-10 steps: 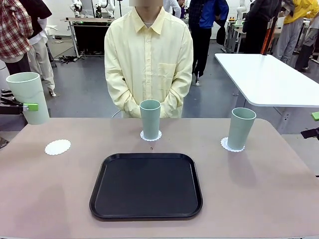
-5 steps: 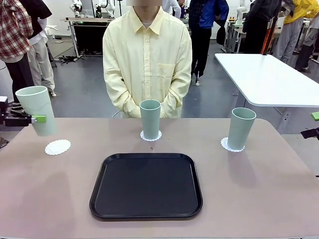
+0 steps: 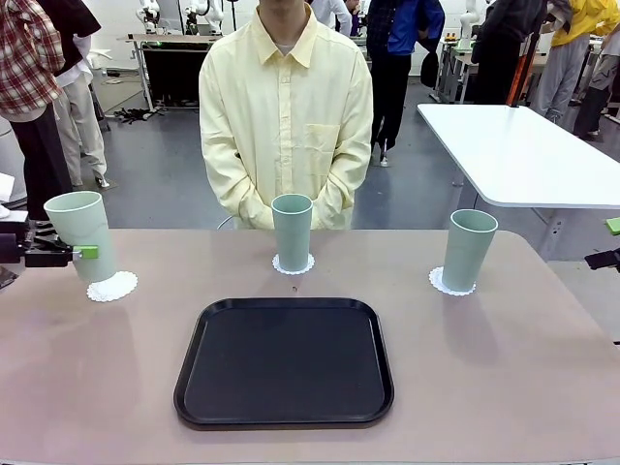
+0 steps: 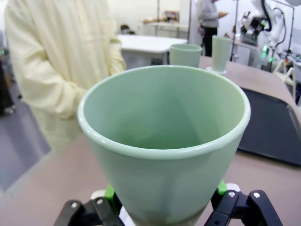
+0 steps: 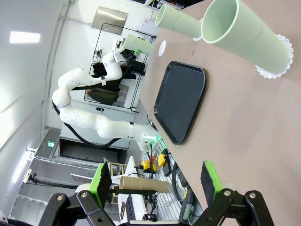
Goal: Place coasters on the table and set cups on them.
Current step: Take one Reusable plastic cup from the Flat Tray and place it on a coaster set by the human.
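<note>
My left gripper [image 3: 60,254] is shut on a mint-green cup [image 3: 82,235] at the table's left edge. The cup is tilted, its base low over the far-left side of a white scalloped coaster [image 3: 114,286]. In the left wrist view the cup [image 4: 164,136] stands between my green pads [image 4: 109,192]. Two other cups [image 3: 292,230] [image 3: 469,248] stand upright on coasters [image 3: 293,264] [image 3: 449,283]. My right gripper [image 5: 155,181] is open with nothing in it, off the table's right side, facing the right cup [image 5: 249,40].
A black tray [image 3: 284,360] lies at the middle front of the beige table [image 3: 504,387]. A person in a pale yellow shirt [image 3: 286,116] stands at the far side with hands clasped. A white table [image 3: 523,145] stands back right.
My left gripper has carried the cup down and to the right, from high at the left edge to just over the left coaster. The other cups have not moved.
</note>
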You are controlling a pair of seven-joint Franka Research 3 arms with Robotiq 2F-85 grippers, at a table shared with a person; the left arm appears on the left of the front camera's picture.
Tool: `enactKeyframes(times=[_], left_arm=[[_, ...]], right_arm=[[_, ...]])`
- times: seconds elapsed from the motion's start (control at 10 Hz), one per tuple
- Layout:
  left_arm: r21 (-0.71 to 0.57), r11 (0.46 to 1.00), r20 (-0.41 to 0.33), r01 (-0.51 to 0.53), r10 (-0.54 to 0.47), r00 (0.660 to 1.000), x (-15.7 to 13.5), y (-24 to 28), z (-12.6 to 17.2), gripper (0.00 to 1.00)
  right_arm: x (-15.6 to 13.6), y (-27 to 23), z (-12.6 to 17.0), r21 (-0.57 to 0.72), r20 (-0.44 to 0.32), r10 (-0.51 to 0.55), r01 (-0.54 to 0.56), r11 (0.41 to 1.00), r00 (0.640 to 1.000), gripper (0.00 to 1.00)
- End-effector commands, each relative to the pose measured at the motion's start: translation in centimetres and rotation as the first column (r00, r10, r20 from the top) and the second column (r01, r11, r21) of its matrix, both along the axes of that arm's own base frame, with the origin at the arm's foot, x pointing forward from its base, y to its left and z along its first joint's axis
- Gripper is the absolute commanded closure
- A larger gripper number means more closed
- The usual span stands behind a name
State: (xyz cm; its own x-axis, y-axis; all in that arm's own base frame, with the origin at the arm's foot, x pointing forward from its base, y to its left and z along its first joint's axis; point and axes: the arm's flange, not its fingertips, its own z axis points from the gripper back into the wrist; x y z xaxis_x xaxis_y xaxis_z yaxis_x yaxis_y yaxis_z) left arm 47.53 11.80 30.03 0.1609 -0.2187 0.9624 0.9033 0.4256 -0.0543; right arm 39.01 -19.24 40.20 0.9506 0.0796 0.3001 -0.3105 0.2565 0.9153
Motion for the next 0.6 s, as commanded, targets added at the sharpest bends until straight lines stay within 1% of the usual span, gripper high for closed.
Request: enactKeyframes(times=[0.0, 0.2, 0.5], left_arm=[[-0.017, 1.0, 0.058, 0.0, 0.001, 0.998, 1.0, 0.2, -1.1, 0.15], [-0.022, 1.0, 0.098, -0.01, 0.012, 0.995, 1.3, -0.1, -2.0, 0.15], [-0.015, 0.999, 0.12, -0.03, 0.031, 0.992, 1.8, -0.3, -3.1, 0.15]], right_arm=[[0.0, 0.1, 0.1, 0.0, -0.005, 0.001, -0.001, 1.0, 1.0, 0.0], [0.0, 0.1, 0.1, 0.0, -0.005, 0.001, -0.001, 1.0, 1.0, 0.0], [0.0, 0.1, 0.1, 0.0, -0.005, 0.001, -0.001, 1.0, 1.0, 0.0]])
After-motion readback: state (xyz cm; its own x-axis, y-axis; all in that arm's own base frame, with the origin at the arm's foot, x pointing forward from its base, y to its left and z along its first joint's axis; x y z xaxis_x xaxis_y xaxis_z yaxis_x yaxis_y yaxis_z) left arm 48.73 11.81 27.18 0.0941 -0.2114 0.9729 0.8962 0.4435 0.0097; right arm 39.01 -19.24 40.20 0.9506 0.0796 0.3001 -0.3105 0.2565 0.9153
